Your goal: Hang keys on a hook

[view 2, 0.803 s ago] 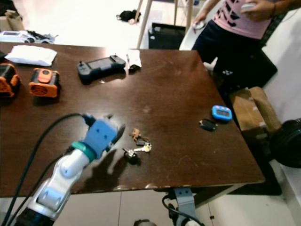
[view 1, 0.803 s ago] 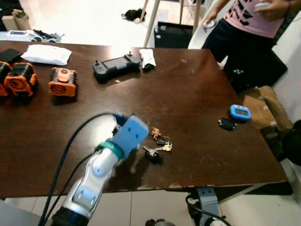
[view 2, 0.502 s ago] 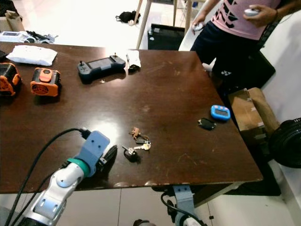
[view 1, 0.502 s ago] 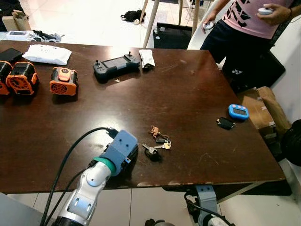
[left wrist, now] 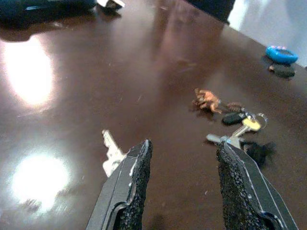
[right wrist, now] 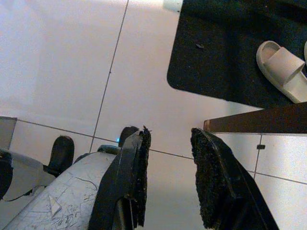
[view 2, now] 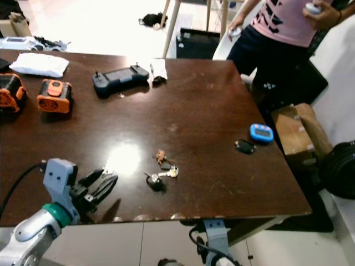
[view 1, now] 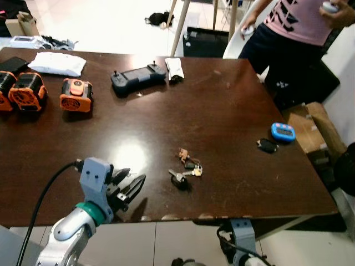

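A bunch of keys point(view 1: 186, 169) with a brown charm, a black fob and a black tuft lies flat on the dark wooden table point(view 1: 222, 111), near its front edge. My left gripper point(view 1: 131, 185) hovers low over the table to the left of the bunch, a hand's width away, pointing toward it. It is open and holds nothing. The left wrist view looks along the gripper point(left wrist: 183, 146) at the keys point(left wrist: 230, 120) ahead, with a single silver key point(left wrist: 110, 151) on the table by one finger. My right gripper point(right wrist: 170, 139) hangs open beside the table over the tiled floor.
A black game controller point(view 1: 138, 75), a folded white cloth point(view 1: 175, 67), orange devices point(view 1: 76, 95) and a white bag point(view 1: 57, 62) lie on the far side. A blue timer point(view 1: 283, 132) and a small black fob point(view 1: 268, 145) sit near the right edge. A person point(view 1: 299, 33) stands beyond the far right corner.
My left arm has drawn back to the left and toward the table's front edge, away from the keys. Its open fingers now show, pointing at the bunch. The keys have not moved.
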Tool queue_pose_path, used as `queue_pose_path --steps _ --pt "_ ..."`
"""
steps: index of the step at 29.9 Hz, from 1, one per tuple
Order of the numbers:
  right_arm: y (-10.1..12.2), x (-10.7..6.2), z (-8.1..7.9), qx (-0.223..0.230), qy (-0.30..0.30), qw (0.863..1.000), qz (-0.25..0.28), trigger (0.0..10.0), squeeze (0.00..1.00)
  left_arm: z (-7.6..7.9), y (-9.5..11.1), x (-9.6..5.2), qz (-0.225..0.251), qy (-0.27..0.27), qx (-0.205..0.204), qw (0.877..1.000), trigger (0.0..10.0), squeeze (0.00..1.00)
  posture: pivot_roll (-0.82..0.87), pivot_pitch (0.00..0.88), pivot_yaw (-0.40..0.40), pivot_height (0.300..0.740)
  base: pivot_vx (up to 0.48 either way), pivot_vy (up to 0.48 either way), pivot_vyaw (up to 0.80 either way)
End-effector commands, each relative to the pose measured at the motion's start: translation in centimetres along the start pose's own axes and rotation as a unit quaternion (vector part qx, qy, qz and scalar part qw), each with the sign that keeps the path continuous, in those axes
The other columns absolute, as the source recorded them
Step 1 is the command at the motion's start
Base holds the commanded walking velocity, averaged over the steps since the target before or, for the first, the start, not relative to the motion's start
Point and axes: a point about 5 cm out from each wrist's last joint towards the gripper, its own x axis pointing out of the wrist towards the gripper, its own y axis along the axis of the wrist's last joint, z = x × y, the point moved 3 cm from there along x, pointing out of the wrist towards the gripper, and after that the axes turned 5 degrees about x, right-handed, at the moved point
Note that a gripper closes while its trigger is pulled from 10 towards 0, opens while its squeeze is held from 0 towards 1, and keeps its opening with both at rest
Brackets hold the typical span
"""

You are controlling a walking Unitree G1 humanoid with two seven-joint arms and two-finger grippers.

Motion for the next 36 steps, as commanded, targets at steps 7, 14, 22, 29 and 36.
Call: queue_pose_path --steps 7,14,22,29,36 --pt "0.1 0.0 0.1 -0.007 0.004 1.000 -0.004 10.0 0.00 -0.4 -0.7 1.3 -0.023 0.054 0.043 0.997 10.0 0.00 -0.05 0.075 -0.044 0.740 0.000 0.000 0.00" --pt "-0.3 -0.2 0.3 -0.007 0.001 1.000 -0.007 10.0 0.00 -2.0 -2.6 1.5 -0.085 0.119 0.070 0.987 9.5 0.00 -0.06 0.079 -0.042 0.740 0.000 0.000 0.00" --pt "-0.3 -0.2 0.3 -0.006 0.000 1.000 -0.006 10.0 0.00 -2.1 -3.6 0.5 -0.106 0.105 0.094 0.984 1.3 0.00 -0.06 0.079 -0.040 0.740 0.000 0.000 0.00" --pt "-0.2 -0.1 0.3 -0.007 0.002 1.000 -0.006 10.0 0.00 -1.6 -4.2 0.3 -0.115 0.105 0.105 0.982 0.0 0.00 -0.05 0.080 -0.042 0.740 0.000 0.000 0.00" --pt "-0.2 -0.1 0.3 -0.009 0.002 1.000 -0.007 10.0 0.00 -1.2 -4.3 0.5 -0.115 0.105 0.104 0.982 0.0 0.00 -0.05 0.077 -0.042 0.740 0.000 0.000 0.00"
